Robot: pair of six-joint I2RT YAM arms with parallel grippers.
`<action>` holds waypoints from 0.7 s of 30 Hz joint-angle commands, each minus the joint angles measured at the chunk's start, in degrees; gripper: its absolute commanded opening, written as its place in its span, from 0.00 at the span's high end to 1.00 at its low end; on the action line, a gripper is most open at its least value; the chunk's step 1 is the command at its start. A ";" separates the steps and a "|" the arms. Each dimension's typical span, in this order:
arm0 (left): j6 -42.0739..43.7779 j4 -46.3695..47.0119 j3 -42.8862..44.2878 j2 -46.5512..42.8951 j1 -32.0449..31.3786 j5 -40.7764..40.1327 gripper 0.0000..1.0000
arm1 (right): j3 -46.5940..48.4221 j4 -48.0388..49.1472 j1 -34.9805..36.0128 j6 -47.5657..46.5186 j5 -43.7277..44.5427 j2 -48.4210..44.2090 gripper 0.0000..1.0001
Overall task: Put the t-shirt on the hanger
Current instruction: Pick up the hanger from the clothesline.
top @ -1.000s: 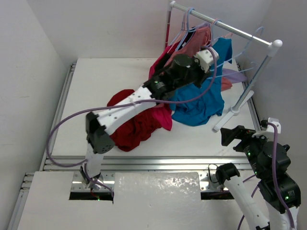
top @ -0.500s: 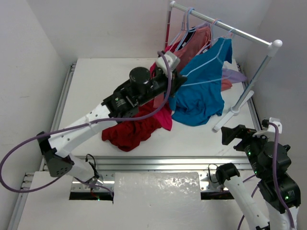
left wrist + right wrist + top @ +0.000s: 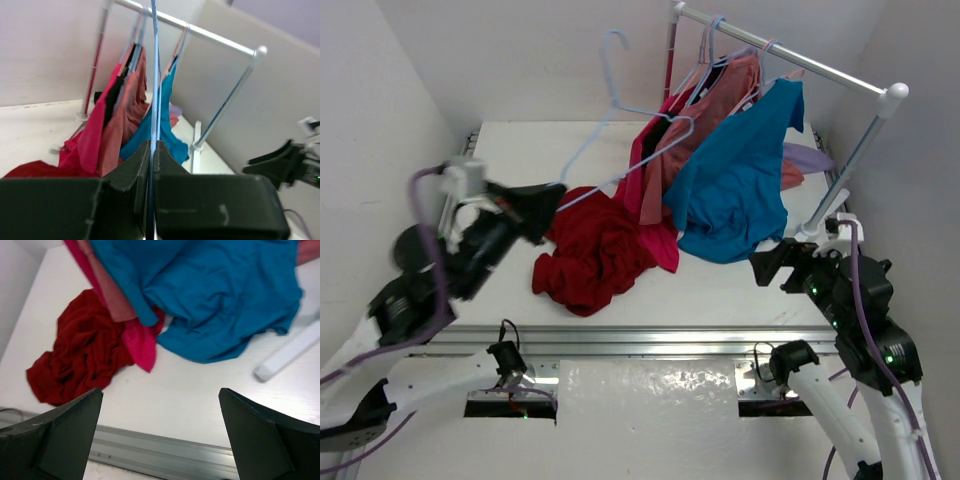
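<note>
As seen from above, shows the left gripper (image 3: 548, 200) high over the left side of the table (image 3: 510, 150), clenched on one lower corner of the hanger (image 3: 591, 143). Hanger clear of the table and tilted, hook uppermost and toward the back wall. Far corner overlapping the clothes on the rack (image 3: 790, 57) in this view; contact there not discernible.

Left wrist view: hanger edge-on, a thin pale line running up from between the two dark fingers (image 3: 125, 175), both pressed against it from either side.

T-shirt (image 3: 595, 250) crumpled in a dark red heap on the table, below and just right of the left gripper, touched by neither arm. Back right edge of the heap meeting the hem of the pink shirt (image 3: 658, 205), which hangs down to the tabletop. Salmon shirt (image 3: 725, 95) and blue shirt (image 3: 735, 190) alongside on the same rack, the blue one lowest and spread onto the table.

Right gripper (image 3: 772, 268) well above the near right of the table, just beside the rack's foot, well apart from the t-shirt. Right wrist view: jaws spread wide and empty, one finger (image 3: 55, 440) at each lower corner, with the t-shirt (image 3: 80, 355) and the blue shirt between them farther off.
</note>
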 commanded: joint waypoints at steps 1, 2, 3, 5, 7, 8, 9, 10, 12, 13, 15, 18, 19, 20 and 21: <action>-4.64 -8.40 -0.23 -5.66 0.08 -5.46 1.00 | -1.53 8.24 -0.13 1.48 -9.27 3.58 0.01; -5.25 -10.33 -0.14 -8.02 0.08 -6.25 1.00 | -1.89 10.34 -0.13 1.92 -13.64 6.46 0.01; -5.52 -11.92 -0.22 -9.09 0.00 -7.21 1.00 | -2.24 11.75 -0.13 1.92 -13.68 8.40 0.01; -6.14 -15.79 -0.66 -11.63 0.08 -11.42 1.00 | -3.73 15.44 -0.13 2.27 -24.36 13.05 0.05; -7.89 -18.07 -2.06 -15.67 0.08 -17.82 1.00 | -4.96 20.97 0.22 4.20 -34.19 22.59 0.10; -8.16 -18.34 -2.68 -18.30 0.08 -19.95 1.00 | -5.31 23.34 0.92 5.17 -35.64 25.70 0.14; -8.34 -17.74 -3.64 -19.54 0.08 -23.62 1.00 | -5.75 27.46 4.50 5.78 -35.39 28.69 0.14; -7.90 -16.86 -5.83 -20.69 0.08 -24.62 1.00 | -4.97 28.28 7.06 5.62 -32.78 34.12 0.14; -4.76 -12.31 -8.47 -22.80 0.00 -23.24 1.00 | -1.56 29.95 15.76 4.30 -22.50 39.68 0.14; -3.60 -10.98 -10.66 -23.16 0.08 -22.00 1.00 | -0.15 30.22 17.52 4.64 -20.21 45.28 0.13; -2.28 -8.95 -11.91 -23.07 0.26 -20.76 1.00 | 2.23 33.19 22.17 7.53 -13.18 49.97 0.14; -2.89 -9.29 -13.75 -22.63 0.61 -22.33 1.00 | 5.91 35.84 27.11 11.05 -3.85 61.02 0.17; -3.15 -9.47 -13.76 -22.72 0.53 -23.12 1.00 | 7.06 36.28 28.34 11.41 -2.27 61.07 0.19; -3.50 -9.56 -14.80 -23.15 0.52 -24.18 1.00 | 8.29 36.63 30.96 11.76 1.31 65.07 0.20; -4.55 -9.91 -15.42 -23.42 0.61 -26.62 1.00 | 10.83 36.99 32.12 12.03 3.26 67.02 0.21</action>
